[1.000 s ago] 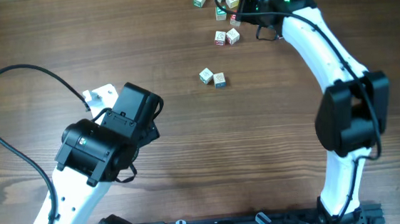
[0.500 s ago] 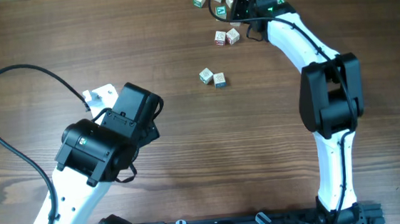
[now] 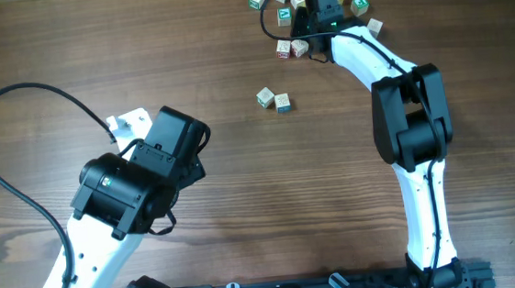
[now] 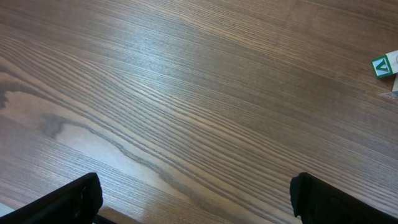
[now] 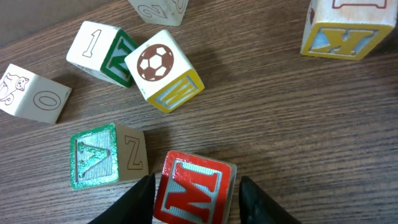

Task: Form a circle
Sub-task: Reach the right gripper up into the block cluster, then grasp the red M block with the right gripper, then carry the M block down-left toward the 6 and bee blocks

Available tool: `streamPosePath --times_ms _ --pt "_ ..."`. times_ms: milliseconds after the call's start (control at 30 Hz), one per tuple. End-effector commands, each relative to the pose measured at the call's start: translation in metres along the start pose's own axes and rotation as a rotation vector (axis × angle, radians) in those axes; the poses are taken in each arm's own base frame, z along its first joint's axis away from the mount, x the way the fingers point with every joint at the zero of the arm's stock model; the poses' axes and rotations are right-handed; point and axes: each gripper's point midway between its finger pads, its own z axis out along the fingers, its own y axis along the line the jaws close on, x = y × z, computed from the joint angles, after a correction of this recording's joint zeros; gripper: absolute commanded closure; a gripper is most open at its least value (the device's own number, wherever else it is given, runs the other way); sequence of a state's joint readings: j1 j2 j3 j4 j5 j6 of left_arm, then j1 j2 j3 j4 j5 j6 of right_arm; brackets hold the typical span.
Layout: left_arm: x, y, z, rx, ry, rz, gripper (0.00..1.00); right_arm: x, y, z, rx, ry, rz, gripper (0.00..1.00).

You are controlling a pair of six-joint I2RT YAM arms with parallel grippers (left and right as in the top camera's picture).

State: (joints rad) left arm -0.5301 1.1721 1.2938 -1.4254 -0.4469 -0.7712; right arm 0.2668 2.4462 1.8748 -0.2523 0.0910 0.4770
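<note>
- The right gripper (image 5: pixel 197 194) stood over the red M cube (image 5: pixel 196 179) with one finger on each side of it. The left finger looked to touch the cube's side, but whether the jaws had actually clamped it could not be told.
- To pick this cube well, I judged that the fingers should meet its two flat sides squarely and the lift should go straight up. The green Z cube (image 5: pixel 106 155) lay just beside it on the left, and a skewed grip could drag or tip it.
- The soccer-ball cube (image 5: pixel 163 70) sat near, just beyond, so a carry should rise clear of it before turning toward open wood.
- No circle was formed. The letter cubes (image 3: pixel 292 47) lay loosely scattered at the far edge of the table (image 3: pixel 242 182), with a pair of cubes (image 3: pixel 274 98) apart from them, nearer the middle.
- The left gripper (image 4: pixel 196 202) was spread wide over bare wood with nothing between its fingers.
- Only the right wrist view gave the letters, the pictures and the tight spacing around the red M cube. From overhead these cubes were specks, some hidden under the gripper head.
- Only the overhead view gave the whole layout: which cubes were outliers, and that the left arm was well apart from the cluster.
- The left wrist view added one green-lettered cube (image 4: pixel 384 65) at its right edge. Which cube of the overhead view it was could not be told.
</note>
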Motion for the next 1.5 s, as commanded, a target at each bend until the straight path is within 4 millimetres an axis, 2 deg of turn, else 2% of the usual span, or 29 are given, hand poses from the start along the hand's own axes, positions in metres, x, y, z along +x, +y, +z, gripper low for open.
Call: streamPosePath --times_ms 0,133,233,367,433,500,533,667,833,933,967,1067,1233,1467 --pt "0.0 0.002 0.0 -0.002 -0.004 0.001 0.0 -0.003 -0.002 0.005 0.016 -0.016 0.004 0.66" --pt "0.0 0.002 0.0 -0.001 -0.003 0.001 0.0 -0.004 -0.001 0.004 0.008 -0.014 -0.003 0.71" --pt "0.0 0.002 0.0 -0.001 -0.003 0.001 0.0 -0.011 0.0 -0.005 0.02 0.003 -0.006 0.76" --pt "0.0 0.002 0.0 -0.001 -0.004 0.001 0.0 -0.036 0.002 -0.039 0.039 0.025 -0.046 0.81" --pt "0.0 0.002 0.0 -0.001 -0.003 0.001 0.0 -0.054 0.004 -0.069 0.038 0.017 -0.07 0.8" --pt "0.0 0.002 0.0 -0.001 -0.003 0.001 0.0 -0.062 0.005 -0.091 0.046 0.015 -0.074 0.8" --pt "0.0 0.002 0.0 -0.001 -0.003 0.001 0.0 -0.065 0.005 -0.109 0.048 0.024 -0.074 0.8" --pt "0.0 0.002 0.0 -0.001 -0.003 0.001 0.0 -0.07 0.003 -0.157 0.061 0.051 -0.076 0.8" --pt "0.0 0.002 0.0 -0.001 -0.004 0.001 0.0 -0.075 -0.001 -0.237 0.067 0.064 -0.077 0.8" --pt "0.0 0.002 0.0 -0.002 -0.004 0.001 0.0 -0.074 -0.002 -0.271 0.056 0.072 -0.074 0.8" --pt "0.0 0.002 0.0 -0.001 -0.003 0.001 0.0 -0.07 -0.001 -0.282 0.044 0.086 -0.074 0.8" --pt "0.0 0.002 0.0 -0.001 -0.003 0.001 0.0 -0.051 0.0 -0.295 0.011 0.172 -0.074 0.81" --pt "0.0 0.002 0.0 -0.001 -0.003 0.001 0.0 -0.008 0.005 -0.299 -0.035 0.354 -0.034 0.85" --pt "0.0 0.002 0.0 -0.001 -0.003 0.001 0.0 0.048 0.023 -0.309 -0.032 0.546 -0.011 0.86"
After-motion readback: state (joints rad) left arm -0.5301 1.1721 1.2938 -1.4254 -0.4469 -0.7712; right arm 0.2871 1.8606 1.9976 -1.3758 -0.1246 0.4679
